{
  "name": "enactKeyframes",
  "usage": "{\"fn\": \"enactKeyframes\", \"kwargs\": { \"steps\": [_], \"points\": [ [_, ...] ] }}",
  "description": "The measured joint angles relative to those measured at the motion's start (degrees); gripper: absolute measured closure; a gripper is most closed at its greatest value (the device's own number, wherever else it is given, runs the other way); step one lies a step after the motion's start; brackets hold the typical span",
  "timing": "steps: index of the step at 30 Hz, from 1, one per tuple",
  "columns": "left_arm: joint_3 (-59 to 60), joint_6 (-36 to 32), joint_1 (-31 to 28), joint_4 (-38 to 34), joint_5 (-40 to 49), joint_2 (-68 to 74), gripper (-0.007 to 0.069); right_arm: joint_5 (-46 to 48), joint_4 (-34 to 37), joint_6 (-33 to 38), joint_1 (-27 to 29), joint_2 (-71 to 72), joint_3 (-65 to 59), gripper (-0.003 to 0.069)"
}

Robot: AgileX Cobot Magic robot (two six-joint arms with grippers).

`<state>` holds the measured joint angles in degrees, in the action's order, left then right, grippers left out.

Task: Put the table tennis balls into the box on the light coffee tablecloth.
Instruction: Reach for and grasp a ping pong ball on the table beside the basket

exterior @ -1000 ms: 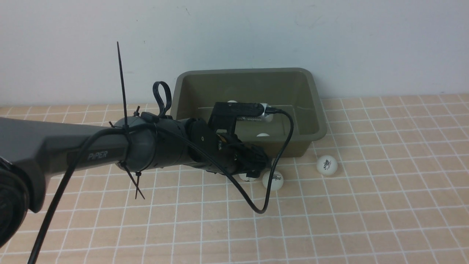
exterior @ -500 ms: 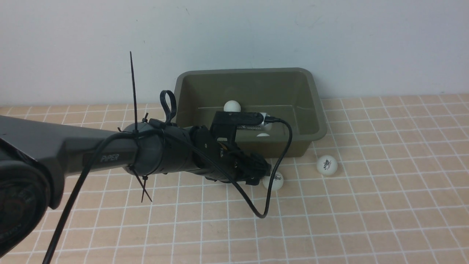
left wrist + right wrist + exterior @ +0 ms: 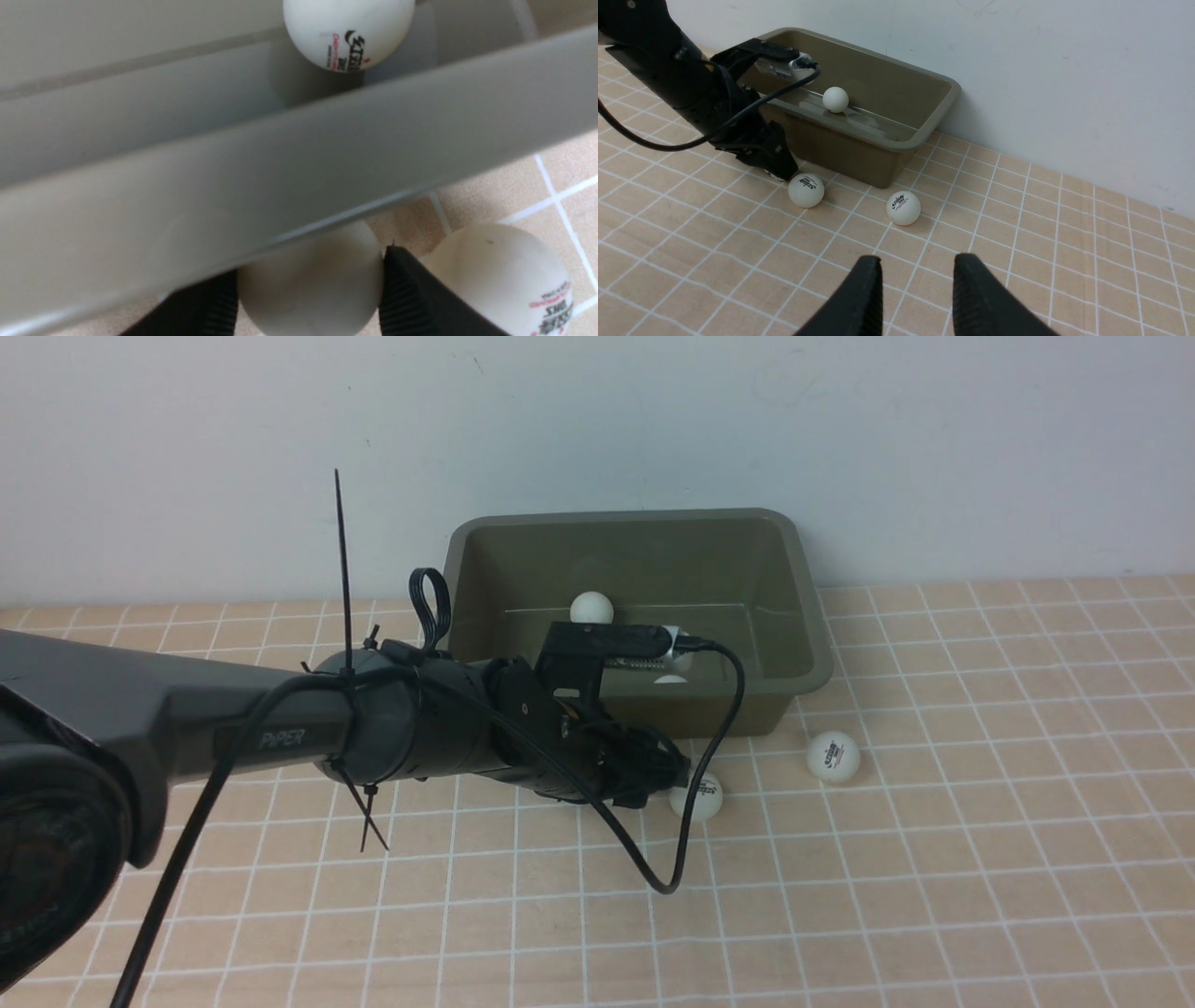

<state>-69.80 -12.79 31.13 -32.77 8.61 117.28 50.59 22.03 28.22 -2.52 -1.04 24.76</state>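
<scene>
So the whole table's under a peach-tan tablecloth (image 3: 934,859) with a thin white grid, running back to the wall. The olive box (image 3: 805,616) sits on it at the back, close to that wall. On the cloth in front there's one ball (image 3: 834,755) by the box's right front corner and a second ball (image 3: 698,796) further left. A third ball (image 3: 310,280) is tucked against the box's front side, just beside the second.
</scene>
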Motion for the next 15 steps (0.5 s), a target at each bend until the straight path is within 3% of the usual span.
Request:
{"fn": "enactKeyframes", "kwargs": {
  "steps": [15],
  "points": [
    [0.0, -6.2, 0.0, 1.6, 15.1, -11.8, 0.0312, 0.0, -1.5, 0.0, 0.0, 0.0, 0.0, 0.045]
  ]
}}
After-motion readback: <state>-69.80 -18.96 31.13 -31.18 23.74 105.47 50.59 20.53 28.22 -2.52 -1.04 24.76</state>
